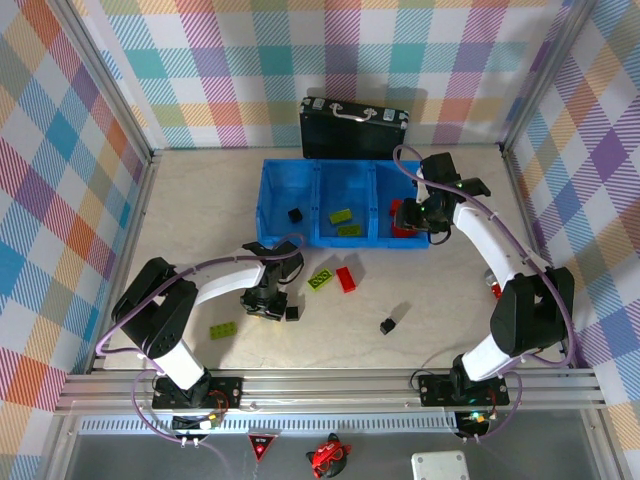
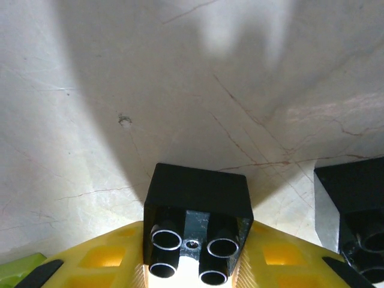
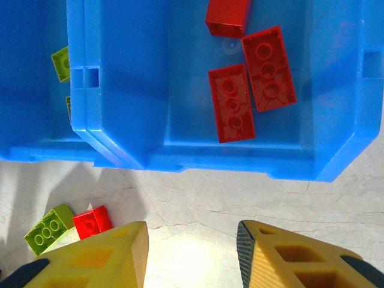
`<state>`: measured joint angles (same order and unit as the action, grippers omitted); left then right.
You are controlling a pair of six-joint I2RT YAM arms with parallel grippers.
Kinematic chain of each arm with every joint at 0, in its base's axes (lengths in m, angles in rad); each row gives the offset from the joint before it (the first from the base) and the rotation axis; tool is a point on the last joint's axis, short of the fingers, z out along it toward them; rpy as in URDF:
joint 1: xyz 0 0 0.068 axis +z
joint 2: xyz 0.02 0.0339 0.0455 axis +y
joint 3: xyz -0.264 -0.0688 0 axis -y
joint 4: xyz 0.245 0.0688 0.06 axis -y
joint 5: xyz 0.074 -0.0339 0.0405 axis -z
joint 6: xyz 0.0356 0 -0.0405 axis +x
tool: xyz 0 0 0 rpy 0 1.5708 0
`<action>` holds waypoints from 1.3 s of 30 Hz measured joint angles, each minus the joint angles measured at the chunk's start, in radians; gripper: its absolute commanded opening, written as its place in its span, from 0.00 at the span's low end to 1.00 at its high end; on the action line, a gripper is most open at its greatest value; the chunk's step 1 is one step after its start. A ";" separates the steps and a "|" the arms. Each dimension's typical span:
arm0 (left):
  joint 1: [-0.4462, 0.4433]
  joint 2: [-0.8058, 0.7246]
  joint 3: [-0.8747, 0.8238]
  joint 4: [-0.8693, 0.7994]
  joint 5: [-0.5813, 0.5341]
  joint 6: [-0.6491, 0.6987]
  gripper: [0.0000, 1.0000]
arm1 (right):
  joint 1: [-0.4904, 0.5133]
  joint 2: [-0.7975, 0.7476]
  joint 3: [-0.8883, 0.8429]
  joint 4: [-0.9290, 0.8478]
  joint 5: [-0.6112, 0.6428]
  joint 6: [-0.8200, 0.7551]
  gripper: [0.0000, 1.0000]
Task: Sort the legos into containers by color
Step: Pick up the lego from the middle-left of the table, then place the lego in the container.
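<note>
While the left fingers (image 2: 102,259) are clamped shut on a black cube (image 2: 198,191), its studded top turned to the wrist camera, we cannot tell whether that cube touches the table (image 2: 180,72) beneath it. Just to its right lies a second black cube (image 2: 354,198), apart from the held one. From above, we find these fingers low over the table in front of the left compartment of the blue bin (image 1: 268,190), with a near-left lime brick (image 1: 223,330) lying closer to the arm bases. The right fingers (image 3: 288,258) stand parted with nothing between them, over bare table just on the near side of the bin, in front of its right compartment. Inside that compartment we count three red bricks (image 3: 231,103): two lie flat against each other, each showing a row of three rings, and the third sits at the far edge of the wrist view. The middle compartment holds two lime bricks (image 1: 345,222), and the left one holds a binned black cube (image 1: 295,214). Loose on the table between the arms, a loose lime brick (image 3: 49,228) and a loose red brick (image 3: 92,222) lie side by side, and a lone black cube (image 1: 387,325) rests farther right. Behind the bin, a black case (image 1: 352,128) stands against the far wall.
</note>
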<state>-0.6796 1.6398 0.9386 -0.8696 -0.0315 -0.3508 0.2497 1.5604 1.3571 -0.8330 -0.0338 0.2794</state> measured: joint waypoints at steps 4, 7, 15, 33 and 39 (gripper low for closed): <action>0.004 -0.007 0.015 -0.011 0.000 0.001 0.25 | 0.000 -0.008 -0.010 0.001 0.000 0.000 0.45; 0.004 -0.024 0.051 -0.027 -0.002 0.001 0.25 | 0.000 -0.023 -0.025 0.000 0.000 0.000 0.45; 0.006 -0.054 0.174 -0.058 -0.013 0.004 0.25 | 0.000 -0.073 -0.082 0.001 0.000 0.004 0.45; 0.105 0.111 0.515 -0.071 -0.113 0.034 0.25 | 0.000 -0.201 -0.172 -0.010 0.000 0.015 0.46; 0.156 0.205 0.618 -0.070 -0.110 0.065 0.25 | 0.000 -0.243 -0.202 -0.026 0.000 0.019 0.46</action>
<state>-0.5240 1.8446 1.5566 -0.9398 -0.1417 -0.2859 0.2497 1.3174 1.1549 -0.8585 -0.0338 0.2989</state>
